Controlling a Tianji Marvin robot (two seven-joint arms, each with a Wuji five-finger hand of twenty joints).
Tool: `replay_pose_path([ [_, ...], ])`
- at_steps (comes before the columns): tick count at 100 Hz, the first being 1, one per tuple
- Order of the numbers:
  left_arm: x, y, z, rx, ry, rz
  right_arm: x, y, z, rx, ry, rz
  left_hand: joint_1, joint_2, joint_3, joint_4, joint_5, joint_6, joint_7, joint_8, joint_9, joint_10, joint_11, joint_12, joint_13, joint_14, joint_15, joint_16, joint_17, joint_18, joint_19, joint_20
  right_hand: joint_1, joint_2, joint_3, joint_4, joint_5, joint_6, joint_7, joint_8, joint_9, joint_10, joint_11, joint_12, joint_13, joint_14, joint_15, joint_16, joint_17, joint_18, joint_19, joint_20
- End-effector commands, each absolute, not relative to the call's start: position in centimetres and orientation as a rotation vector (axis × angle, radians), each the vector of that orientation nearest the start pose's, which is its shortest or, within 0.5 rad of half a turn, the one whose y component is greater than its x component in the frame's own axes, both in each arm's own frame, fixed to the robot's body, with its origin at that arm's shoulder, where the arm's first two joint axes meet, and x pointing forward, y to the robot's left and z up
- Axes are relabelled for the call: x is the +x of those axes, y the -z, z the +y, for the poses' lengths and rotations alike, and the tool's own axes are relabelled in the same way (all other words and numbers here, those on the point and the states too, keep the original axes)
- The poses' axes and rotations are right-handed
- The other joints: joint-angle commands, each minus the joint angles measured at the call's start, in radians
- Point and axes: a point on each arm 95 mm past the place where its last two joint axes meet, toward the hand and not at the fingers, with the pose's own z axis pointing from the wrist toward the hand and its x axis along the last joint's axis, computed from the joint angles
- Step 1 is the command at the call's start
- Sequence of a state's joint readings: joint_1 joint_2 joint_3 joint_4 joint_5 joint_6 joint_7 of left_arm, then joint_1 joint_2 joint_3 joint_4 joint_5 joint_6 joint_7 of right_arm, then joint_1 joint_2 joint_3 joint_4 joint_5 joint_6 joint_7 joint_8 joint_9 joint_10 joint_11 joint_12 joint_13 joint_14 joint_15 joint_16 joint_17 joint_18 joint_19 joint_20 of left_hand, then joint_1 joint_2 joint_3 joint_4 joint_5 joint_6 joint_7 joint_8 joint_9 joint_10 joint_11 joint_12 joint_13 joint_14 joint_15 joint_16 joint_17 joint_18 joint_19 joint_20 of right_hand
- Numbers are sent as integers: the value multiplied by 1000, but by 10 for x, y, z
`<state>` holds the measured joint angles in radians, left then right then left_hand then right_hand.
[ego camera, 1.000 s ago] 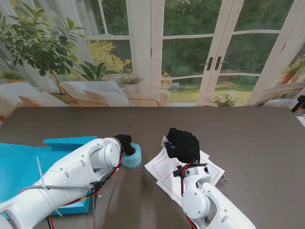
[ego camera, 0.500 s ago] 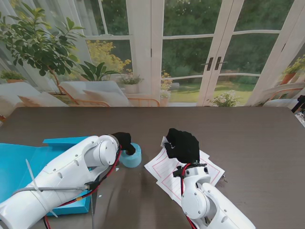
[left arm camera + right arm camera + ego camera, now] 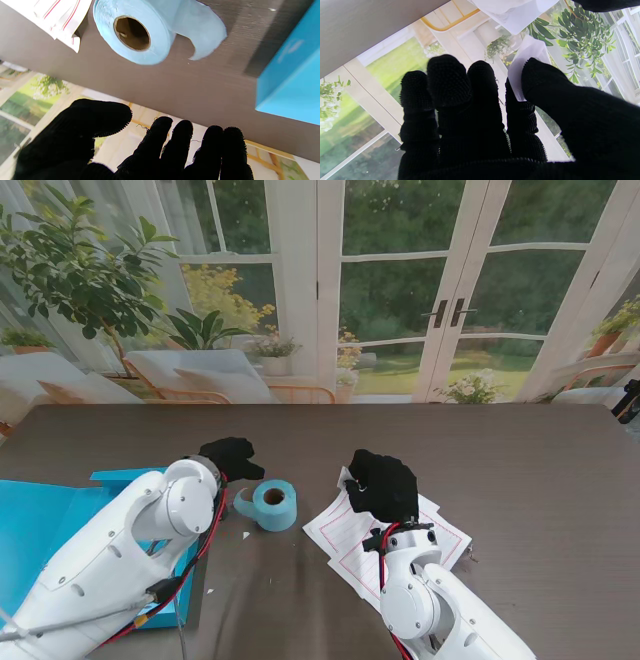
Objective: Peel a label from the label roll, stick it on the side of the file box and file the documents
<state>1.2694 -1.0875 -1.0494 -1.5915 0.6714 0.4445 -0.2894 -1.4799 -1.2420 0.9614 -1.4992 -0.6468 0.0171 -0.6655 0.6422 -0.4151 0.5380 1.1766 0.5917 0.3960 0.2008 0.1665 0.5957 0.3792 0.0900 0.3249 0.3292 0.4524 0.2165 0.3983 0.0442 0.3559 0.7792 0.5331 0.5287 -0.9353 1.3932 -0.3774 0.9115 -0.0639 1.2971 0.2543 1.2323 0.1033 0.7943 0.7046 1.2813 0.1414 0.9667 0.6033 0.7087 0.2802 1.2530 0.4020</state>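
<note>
The label roll (image 3: pixel 271 504) lies on the counter (image 3: pixel 520 460), hole facing up, just right of the released left hand (image 3: pixel 229 457). The right hand (image 3: pixel 532 82) pinches a white label over the documents (image 3: pixel 345 540).

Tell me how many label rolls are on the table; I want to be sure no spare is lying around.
1. The label roll lies between the blue file box on the left and the documents on the right. The arms may hide another.
</note>
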Motion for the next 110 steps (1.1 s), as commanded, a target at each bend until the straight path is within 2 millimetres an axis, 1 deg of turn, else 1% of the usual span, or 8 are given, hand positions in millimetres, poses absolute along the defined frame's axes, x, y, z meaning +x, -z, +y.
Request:
replay_pose_path([
  [1,449,279,-6,-1735,1270,1369,389,313,92,1288,-2017,800,-45,41,-29,-56,24,5,-23,-8,29,16,5,13,16,29,14,16,-7,26,5,21,12,-1,97,12,-18,-18,11,13,10,-2,17,15,25,-14,-3,7,15,-19,5,8],
  [13,427,275,14,-1759,1255,1295,388,314,94,1289,-2020,808,-67,63,-52,-89,33,3,-31,-9,53,23,10,29,44,41,39,36,4,34,44,47,12,-1,97,12,-17,-18,11,13,9,-1,17,15,26,-14,-3,7,15,-19,5,8],
  [29,397,276,41,-1792,1199,1212,387,315,95,1288,-2023,820,-100,98,-80,-124,28,5,-41,-12,59,22,11,36,55,44,51,46,5,36,64,55,12,0,97,12,-17,-18,11,13,9,-1,17,15,25,-11,-4,7,15,-19,5,8],
  [53,363,284,70,-1892,1153,1020,385,316,96,1292,-2026,832,-134,124,-100,-167,2,55,-57,-16,58,51,13,46,74,60,80,70,6,46,103,74,12,0,96,12,-17,-18,11,13,9,-1,16,15,27,-14,-4,7,15,-19,5,7],
  [56,360,286,73,-1910,1149,993,384,316,96,1292,-2027,833,-143,130,-105,-180,-5,64,-60,-16,55,56,13,49,75,63,88,78,3,47,114,80,12,0,96,12,-17,-18,11,13,9,0,16,15,26,-10,-4,7,15,-19,5,7],
  [69,355,294,85,-2017,1143,876,383,316,97,1291,-2030,843,-187,155,-123,-226,-25,97,-64,-15,54,76,23,75,82,74,117,108,-4,51,154,105,12,-1,96,12,-17,-18,11,13,9,-2,16,15,26,-11,-5,7,14,-19,5,7],
  [81,356,302,94,-2104,1131,809,382,317,97,1291,-2029,851,-223,168,-129,-258,-22,111,-52,-5,71,85,36,114,98,83,160,146,-2,53,211,141,12,0,96,12,-17,-18,11,13,9,0,16,15,26,-8,-5,7,13,-18,4,7],
  [110,368,316,109,-2259,1111,661,382,317,96,1297,-2024,851,-288,197,-136,-311,-18,130,-36,6,102,93,62,197,117,94,229,194,4,55,295,184,13,0,95,13,-17,-18,11,13,9,0,16,15,26,-11,-5,7,12,-16,4,8],
])
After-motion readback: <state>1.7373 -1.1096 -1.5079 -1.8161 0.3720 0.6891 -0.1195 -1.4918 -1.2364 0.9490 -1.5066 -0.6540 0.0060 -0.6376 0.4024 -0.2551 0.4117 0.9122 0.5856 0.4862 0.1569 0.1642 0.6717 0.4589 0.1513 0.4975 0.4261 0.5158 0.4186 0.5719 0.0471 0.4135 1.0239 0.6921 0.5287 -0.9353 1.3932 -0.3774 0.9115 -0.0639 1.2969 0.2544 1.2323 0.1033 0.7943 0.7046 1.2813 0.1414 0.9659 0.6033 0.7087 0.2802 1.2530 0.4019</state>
